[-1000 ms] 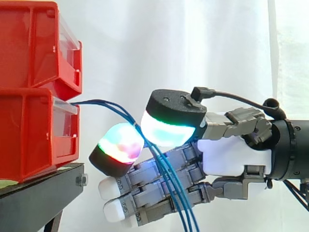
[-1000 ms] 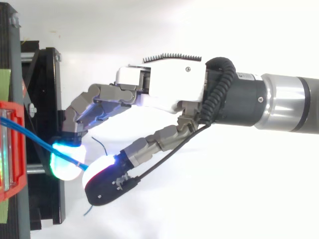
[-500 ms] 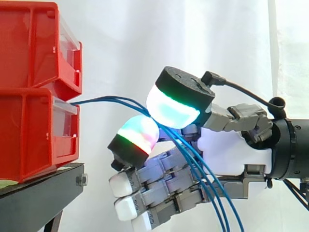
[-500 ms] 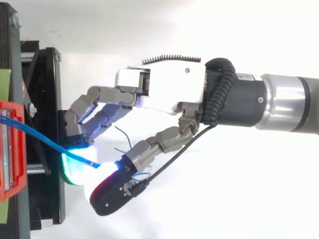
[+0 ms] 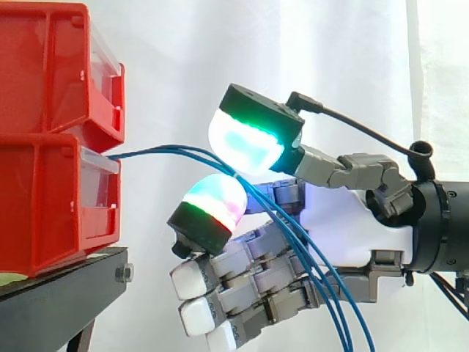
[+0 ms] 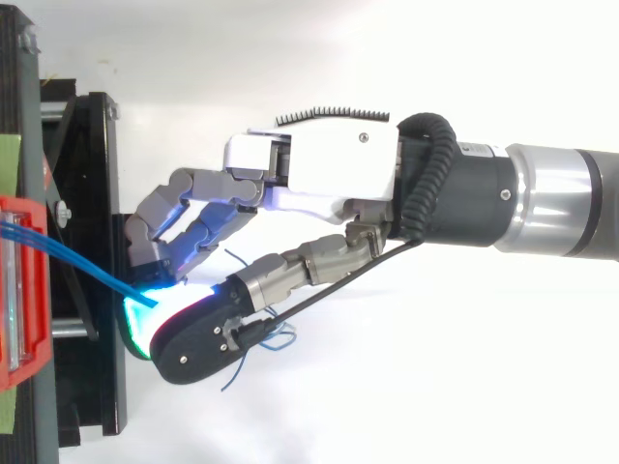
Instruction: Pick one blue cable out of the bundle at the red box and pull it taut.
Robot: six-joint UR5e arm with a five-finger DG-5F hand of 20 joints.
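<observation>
Several blue cables (image 5: 165, 151) between my hand (image 5: 344, 231) and the lower red bin (image 5: 44, 198)
They leave the bin's front, pass pinched between my thumb pad (image 5: 245, 141) and a curled fingertip (image 5: 214, 207), then hang down

From where I stand, the hand (image 5: 352, 235) has a glossy white shell over its palm and back. Its blocky grey finger links are dotted with small screws. Two of the fingertips (image 5: 245, 143) are fat rounded pads set in black caps, glowing white and cyan with green rims and a flush of red and magenta, and the rest end in plain white pads. Behind it is a thick black cylindrical wrist (image 6: 464, 193) with a small white label, and then the arm (image 6: 561, 198), a smooth silver-grey tube.
</observation>
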